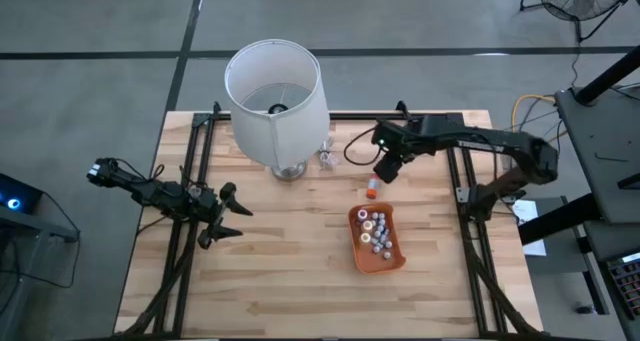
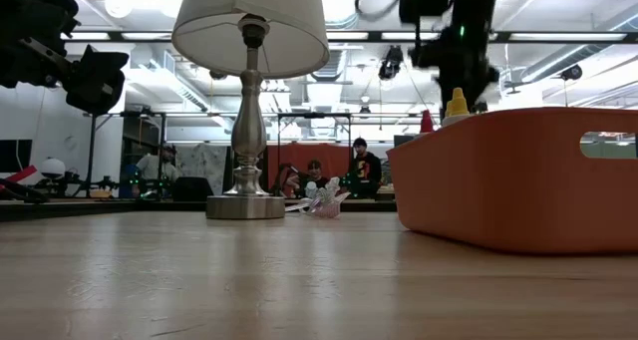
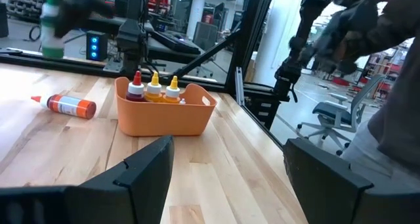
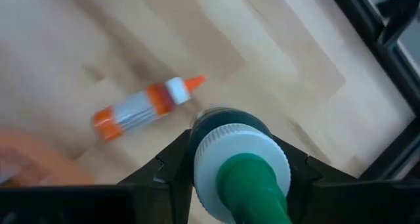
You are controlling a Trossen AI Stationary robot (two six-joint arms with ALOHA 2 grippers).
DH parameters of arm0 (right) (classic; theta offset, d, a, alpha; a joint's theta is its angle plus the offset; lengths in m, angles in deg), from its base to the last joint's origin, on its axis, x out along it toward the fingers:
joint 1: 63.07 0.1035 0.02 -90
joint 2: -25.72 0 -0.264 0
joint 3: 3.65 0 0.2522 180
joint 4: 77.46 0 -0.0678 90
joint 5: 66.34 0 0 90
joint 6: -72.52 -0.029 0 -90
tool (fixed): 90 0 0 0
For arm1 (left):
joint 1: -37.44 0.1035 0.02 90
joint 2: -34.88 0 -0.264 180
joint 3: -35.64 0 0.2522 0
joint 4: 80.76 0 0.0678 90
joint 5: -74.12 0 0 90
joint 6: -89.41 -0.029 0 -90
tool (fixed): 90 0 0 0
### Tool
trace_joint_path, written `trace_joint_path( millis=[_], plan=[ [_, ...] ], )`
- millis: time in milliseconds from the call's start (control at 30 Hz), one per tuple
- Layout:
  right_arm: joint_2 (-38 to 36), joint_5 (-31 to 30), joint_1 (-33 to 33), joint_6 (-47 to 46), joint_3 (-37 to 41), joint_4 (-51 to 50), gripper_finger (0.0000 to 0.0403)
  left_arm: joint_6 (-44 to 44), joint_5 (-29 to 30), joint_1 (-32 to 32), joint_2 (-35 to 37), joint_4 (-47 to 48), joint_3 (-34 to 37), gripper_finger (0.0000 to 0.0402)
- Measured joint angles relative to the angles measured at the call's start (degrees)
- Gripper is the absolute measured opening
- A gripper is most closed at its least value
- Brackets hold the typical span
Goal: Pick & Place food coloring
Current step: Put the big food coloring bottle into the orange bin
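Right wrist view: right tool [image 4: 231, 159] clamps a green-capped bottle [image 4: 239, 161] by its neck; light, stiff, likely slippery plastic. Left tool [image 1: 232, 212] waits open.

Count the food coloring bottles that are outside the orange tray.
2. An orange bottle lies on its side on the table, between the lamp and the orange tray. A green-capped bottle is gripped in the right gripper above it. Others may be hidden.

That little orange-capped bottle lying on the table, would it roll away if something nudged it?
Probably: the orange-capped bottle lies on its side on the bare wooden table and looks round. Its tapered tip would likely make it curve. It looks small, so probably light.
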State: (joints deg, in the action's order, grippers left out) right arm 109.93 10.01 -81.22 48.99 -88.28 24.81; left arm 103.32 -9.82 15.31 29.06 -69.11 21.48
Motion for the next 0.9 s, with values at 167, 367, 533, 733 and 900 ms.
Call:
trace_joint_path(
  millis=[167,367,533,733,900],
  plan=[
    [-1.8,0.1,6.9,-0.5,-6.2,-6.6,0.0132,0.0,0.0,0.0,0.0,0.0,0.0,0.0258],
    [-1.8,0.6,16.6,-3.5,-12.3,-13.0,0.0132,0.0,0.0,0.0,0.0,0.0,0.0,0.0258],
    [-1.7,1.1,25.0,-5.4,-14.6,-13.2,0.0132,0.0,0.0,0.0,0.0,0.0,0.0,0.0259],
    [-0.7,2.2,33.3,-6.1,-14.6,-11.9,0.0132,0.0,0.0,0.0,0.0,0.0,0.0,0.0258],
    [1.3,2.2,38.9,-5.9,-14.6,-9.5,0.0132,0.0,0.0,0.0,0.0,0.0,0.0,0.0259]
  ],
)
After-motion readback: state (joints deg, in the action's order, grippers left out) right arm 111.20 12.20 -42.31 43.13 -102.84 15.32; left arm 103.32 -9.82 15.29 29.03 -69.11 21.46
